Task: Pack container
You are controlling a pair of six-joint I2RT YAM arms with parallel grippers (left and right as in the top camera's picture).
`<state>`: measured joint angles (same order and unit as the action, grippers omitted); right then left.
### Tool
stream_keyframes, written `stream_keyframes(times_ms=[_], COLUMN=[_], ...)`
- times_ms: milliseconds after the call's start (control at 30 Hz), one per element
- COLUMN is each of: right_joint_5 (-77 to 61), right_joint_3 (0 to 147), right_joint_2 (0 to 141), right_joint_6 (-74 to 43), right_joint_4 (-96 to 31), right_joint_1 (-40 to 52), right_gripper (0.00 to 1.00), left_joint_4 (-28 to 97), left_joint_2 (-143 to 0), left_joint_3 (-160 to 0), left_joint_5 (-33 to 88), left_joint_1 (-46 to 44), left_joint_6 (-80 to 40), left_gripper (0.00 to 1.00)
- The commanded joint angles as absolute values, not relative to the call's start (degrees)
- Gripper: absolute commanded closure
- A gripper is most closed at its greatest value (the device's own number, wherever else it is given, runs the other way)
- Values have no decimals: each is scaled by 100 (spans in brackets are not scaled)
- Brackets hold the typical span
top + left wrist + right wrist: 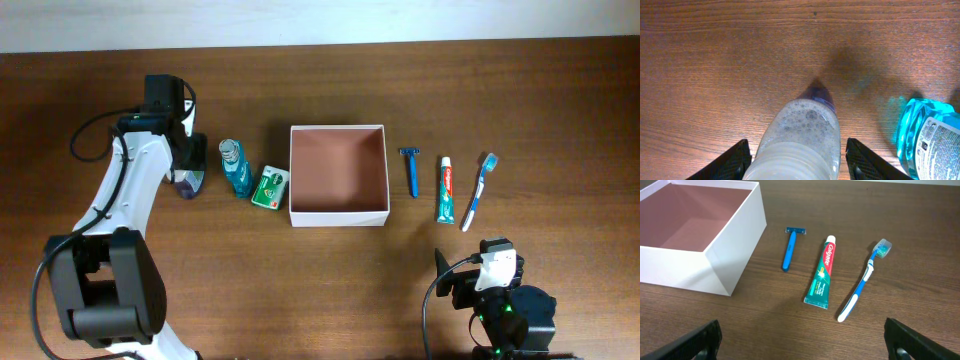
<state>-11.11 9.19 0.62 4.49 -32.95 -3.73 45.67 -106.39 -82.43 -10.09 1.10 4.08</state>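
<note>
Foam-flecked clear bottle [799, 135] fills the bottom of the left wrist view. The left gripper [797, 147] has its fingers closed on it, gripping it from both sides. Brown wooden table [330, 290] spans every view, with a pale strip along the overhead's top edge. At centre sits the container [338, 217], open-topped, its pinkish floor bare. Left of it are a blue mouthwash bottle [235, 166] and a green packet [270, 187]. To its right, well apart, lie the toothpaste [445, 189], toothbrush [479, 190] and razor [410, 171]. One arm reaches to the upper left. The other is folded at the lower right, where the right gripper [805, 347] gapes wide and holds nothing.
</note>
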Motion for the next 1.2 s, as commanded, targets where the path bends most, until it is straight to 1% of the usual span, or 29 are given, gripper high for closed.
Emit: stream_keyframes(times_ms=[0, 467, 1167], right_joint_5=[-1160, -1160, -1160], right_joint_3=[882, 882, 882], right_joint_2=[19, 19, 19], right_joint_6=[399, 399, 399], right_joint_4=[-3297, -3297, -3297], right_joint_1=[-416, -416, -416], right_gripper=[1, 1, 1], left_joint_4=[4571, 4613, 4746], left_joint_2=[-10405, -9867, -9843], left_joint_3=[-8449, -8962, -8962], left_joint_5=[-1035, -1096, -1076], left_joint_1=[130, 130, 130], left_joint_6=[440, 440, 436], left_gripper=[100, 100, 100])
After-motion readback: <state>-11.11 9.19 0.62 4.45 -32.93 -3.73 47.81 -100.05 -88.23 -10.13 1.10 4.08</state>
